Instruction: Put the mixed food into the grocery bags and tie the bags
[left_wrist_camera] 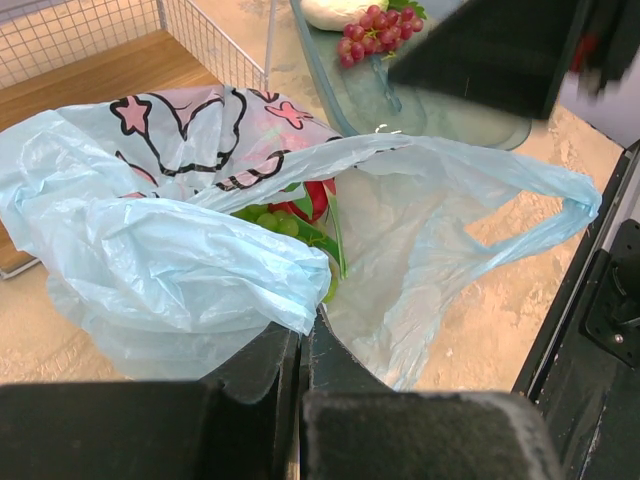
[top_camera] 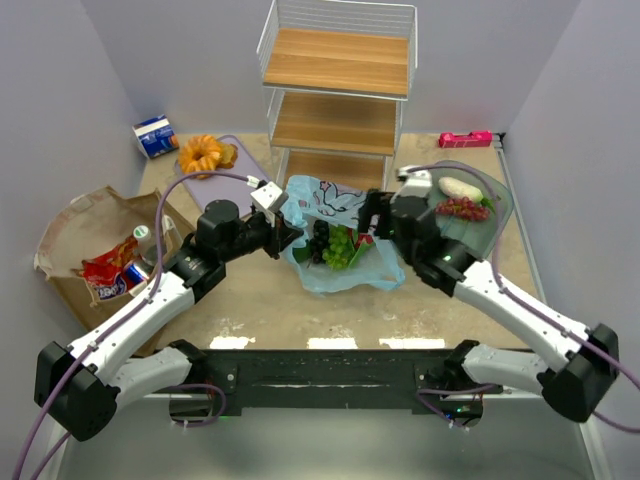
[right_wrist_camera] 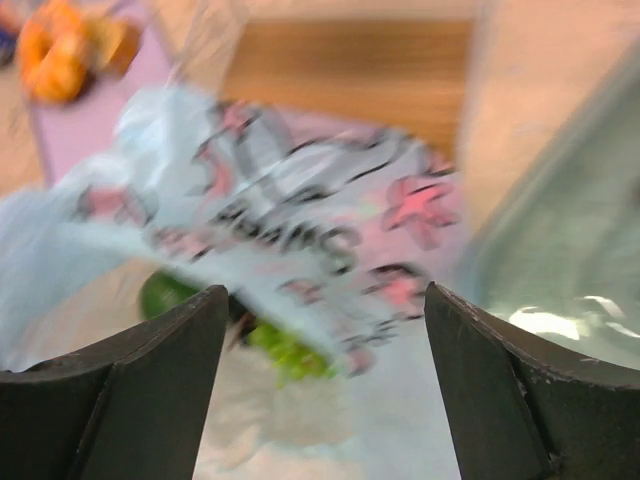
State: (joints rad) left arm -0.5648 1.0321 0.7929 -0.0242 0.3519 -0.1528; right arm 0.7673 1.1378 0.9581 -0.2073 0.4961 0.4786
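Paper bag [top_camera: 80, 235], far left: upright, mouth open, packet [top_camera: 105, 277], can [top_camera: 135, 272] and bottle [top_camera: 143, 240] inside. Untied; risk of contents sliding out if knocked over.

Left gripper [left_wrist_camera: 305, 335], left of centre: fingers closed tight on a fold of the plastic bag [left_wrist_camera: 180, 260]. Risk: thin film tearing or slipping from the pinch under a hard pull; mouth collapsing over the load.

Plastic bag, centre of table: green grapes [left_wrist_camera: 270, 220] inside, beside something red, not identifiable. One handle loop [left_wrist_camera: 575, 205] lying free; other handle not made out.

Right gripper [right_wrist_camera: 325, 330], right of centre, near the bag's printed side: fingers wide apart, holding nothing. Risk: snagging loose film, or closing on too little of it. Wrist view blurred; height above the film not judgeable.

Bowl [top_camera: 497, 215], right: red grapes [top_camera: 462, 208] and pale fruit [top_camera: 460, 186] inside, not yet bagged. Risk: tying before loading.
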